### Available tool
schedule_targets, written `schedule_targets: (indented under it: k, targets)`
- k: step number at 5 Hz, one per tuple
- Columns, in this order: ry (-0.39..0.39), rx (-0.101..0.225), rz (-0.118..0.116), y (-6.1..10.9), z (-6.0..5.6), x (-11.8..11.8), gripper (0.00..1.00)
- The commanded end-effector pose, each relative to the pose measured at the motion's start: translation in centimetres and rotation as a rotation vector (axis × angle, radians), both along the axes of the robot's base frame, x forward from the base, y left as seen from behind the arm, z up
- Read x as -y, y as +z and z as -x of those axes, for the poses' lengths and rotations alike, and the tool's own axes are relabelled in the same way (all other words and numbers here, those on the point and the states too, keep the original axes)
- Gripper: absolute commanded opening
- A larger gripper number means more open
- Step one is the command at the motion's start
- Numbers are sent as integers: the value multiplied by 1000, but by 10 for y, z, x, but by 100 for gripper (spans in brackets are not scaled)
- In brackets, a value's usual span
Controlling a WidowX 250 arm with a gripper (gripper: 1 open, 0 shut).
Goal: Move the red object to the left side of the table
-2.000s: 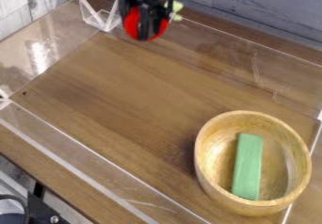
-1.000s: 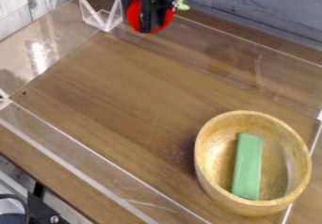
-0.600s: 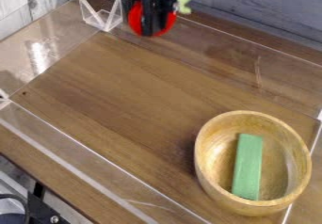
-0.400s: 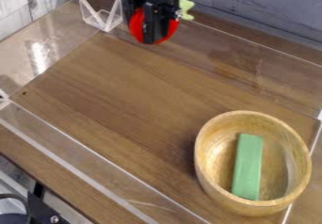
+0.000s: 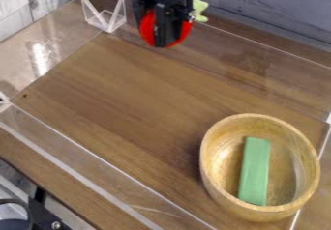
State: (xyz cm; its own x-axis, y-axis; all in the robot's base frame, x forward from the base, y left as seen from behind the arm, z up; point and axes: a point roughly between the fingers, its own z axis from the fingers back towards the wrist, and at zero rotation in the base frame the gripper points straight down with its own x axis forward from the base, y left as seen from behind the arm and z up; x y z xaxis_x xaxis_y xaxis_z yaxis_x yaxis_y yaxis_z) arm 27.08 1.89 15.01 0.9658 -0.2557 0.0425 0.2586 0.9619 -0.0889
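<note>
1. My jaws (image 5: pixel 162 29) are down over the red toy (image 5: pixel 147 28), with dark finger parts in front of it. They look clamped on it, but I can't see both tips well, so I can't be sure of the grip.
2. The red toy is at the far part of the table (image 5: pixel 142 91), a bit left of the middle. I can't tell if it is up in the air or touching the wood.
3. Here is what is new: my jaws and the red toy have both gone a little to the right and a bit nearer. They go together, so I think I am bringing it with me.
4. The clear pointy thing (image 5: pixel 104 15) is on the left. Now there is more room between it and the red toy.
5. A bit of green (image 5: pixel 198 8) shows just to the right of the toy.
6. The big bowl (image 5: pixel 210 157) has the green block (image 5: pixel 255 171) in it, near and right. Those have not moved.
7. If left means left in this view, that little move goes the wrong way. I think I must go left next, and not bump the clear thing or drop the toy.
</note>
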Motion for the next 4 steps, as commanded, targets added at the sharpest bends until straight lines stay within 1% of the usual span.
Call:
schedule_targets:
  k: [1,2,4]
  targets:
    - [-25,44,9,15,-6,10,0]
    - [-51,36,20,14,-8,22,0]
    - [67,19,18,-4,-4,-24,0]
